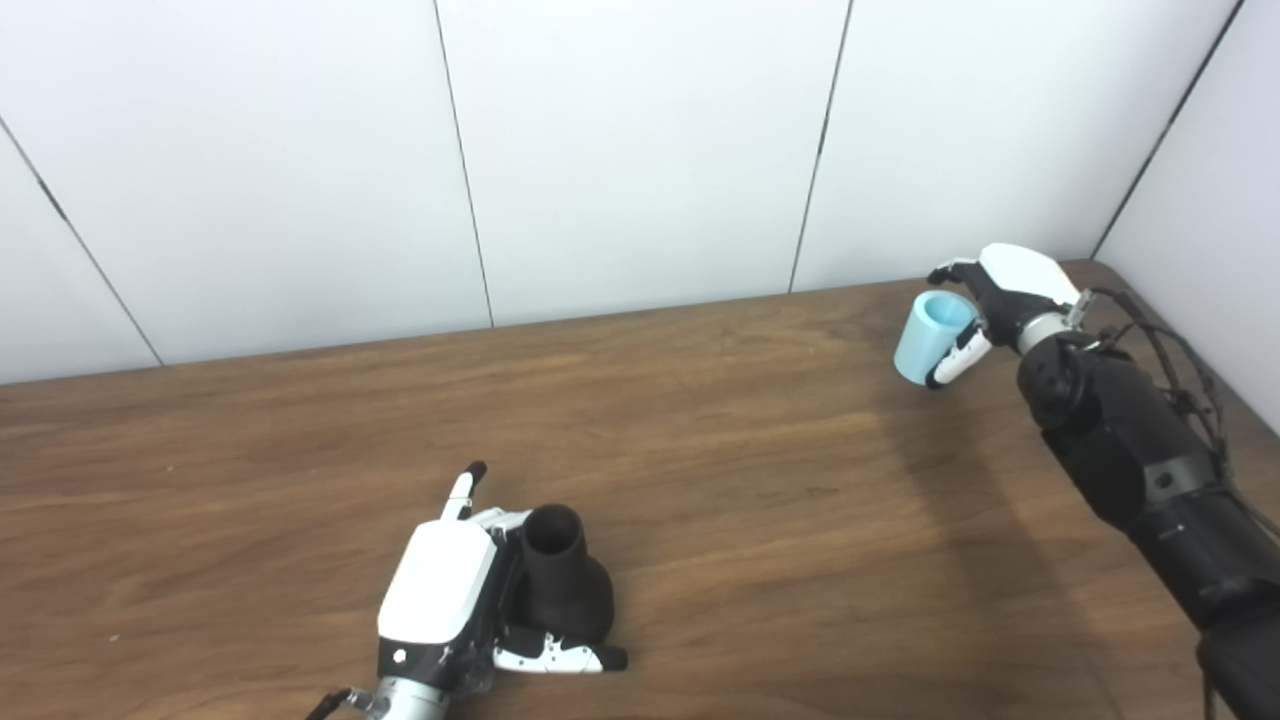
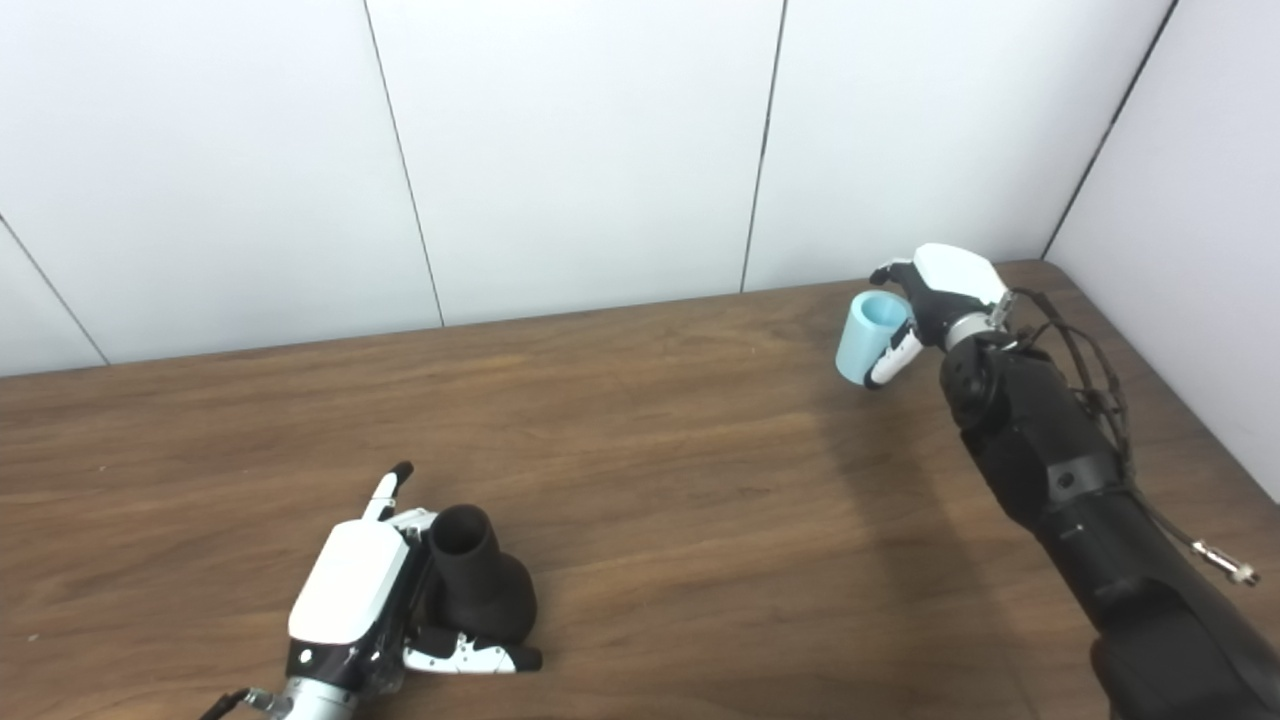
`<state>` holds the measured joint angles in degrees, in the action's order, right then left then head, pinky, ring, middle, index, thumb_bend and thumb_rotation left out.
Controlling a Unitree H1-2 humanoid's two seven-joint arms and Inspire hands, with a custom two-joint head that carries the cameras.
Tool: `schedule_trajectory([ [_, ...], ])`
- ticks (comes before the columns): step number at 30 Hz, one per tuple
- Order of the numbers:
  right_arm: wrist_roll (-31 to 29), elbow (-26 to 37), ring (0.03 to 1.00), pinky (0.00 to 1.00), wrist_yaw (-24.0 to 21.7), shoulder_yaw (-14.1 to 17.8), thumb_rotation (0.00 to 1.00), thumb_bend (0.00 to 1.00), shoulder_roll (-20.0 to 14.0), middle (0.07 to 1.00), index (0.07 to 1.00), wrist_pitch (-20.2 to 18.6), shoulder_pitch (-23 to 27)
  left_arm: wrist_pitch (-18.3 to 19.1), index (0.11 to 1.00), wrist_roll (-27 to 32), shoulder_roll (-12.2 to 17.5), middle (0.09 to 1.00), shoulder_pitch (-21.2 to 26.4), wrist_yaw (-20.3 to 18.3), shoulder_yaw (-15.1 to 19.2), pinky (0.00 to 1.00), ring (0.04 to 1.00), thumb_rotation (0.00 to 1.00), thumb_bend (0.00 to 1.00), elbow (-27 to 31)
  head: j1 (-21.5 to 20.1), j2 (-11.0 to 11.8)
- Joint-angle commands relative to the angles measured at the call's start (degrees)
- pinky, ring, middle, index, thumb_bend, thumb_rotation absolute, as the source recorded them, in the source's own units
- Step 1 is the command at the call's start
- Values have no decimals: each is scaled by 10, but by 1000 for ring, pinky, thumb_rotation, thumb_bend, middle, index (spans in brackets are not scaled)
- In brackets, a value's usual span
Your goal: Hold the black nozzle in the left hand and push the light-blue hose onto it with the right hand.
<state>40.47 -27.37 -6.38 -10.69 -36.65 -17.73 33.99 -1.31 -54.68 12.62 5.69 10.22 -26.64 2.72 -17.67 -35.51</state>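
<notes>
Nearest me, the left hand (image 1: 440, 590) has its fingers wrapped round the black nozzle (image 1: 560, 585), standing mouth-up on the table (image 1: 750, 500). Far off by the back corner, the right hand (image 1: 1000, 300) is open around the light-blue hose (image 1: 930, 338). They're well apart; a tilted approach could jam the hose against the nozzle's rim.

Bare table (image 1: 760, 480) lies between nozzle (image 1: 560, 580) near left and hose (image 1: 930, 340) far right (well apart). Wall (image 1: 640, 150) bounds the far edge and right side.
</notes>
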Motion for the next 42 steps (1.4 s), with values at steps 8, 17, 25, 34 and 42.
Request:
schedule_trajectory([
  [8, 5, -8, 665, 565, 19, -16, 103, 840, -28, 720, 723, 52, 35, -5, 513, -11, 14, 442, -18, 2, 0, 999, 595, 0, 521, -36, 7, -4],
  [17, -1, -8, 597, 529, 28, -12, 38, 828, -18, 653, 677, 68, 33, -13, 515, -7, 20, 438, -15, 3, 5, 1000, 592, 0, 521, -37, 5, -5],
  [25, 11, -12, 467, 498, 38, -18, 27, 536, -20, 513, 526, 66, 29, -12, 512, -15, 19, 447, -10, -4, 2, 1000, 593, 0, 522, -30, 5, -8],
  [34, 20, -2, 360, 340, 56, -12, 0, 510, -17, 474, 551, 41, 17, -14, 515, -19, 17, 444, -9, -2, -2, 1000, 589, 0, 521, -32, 5, -8],
  [42, 0, 21, 377, 383, 57, 4, 0, 512, -16, 492, 542, 43, 9, -12, 513, -20, 15, 443, -9, -3, -3, 1000, 588, 0, 521, -31, 3, -13],
])
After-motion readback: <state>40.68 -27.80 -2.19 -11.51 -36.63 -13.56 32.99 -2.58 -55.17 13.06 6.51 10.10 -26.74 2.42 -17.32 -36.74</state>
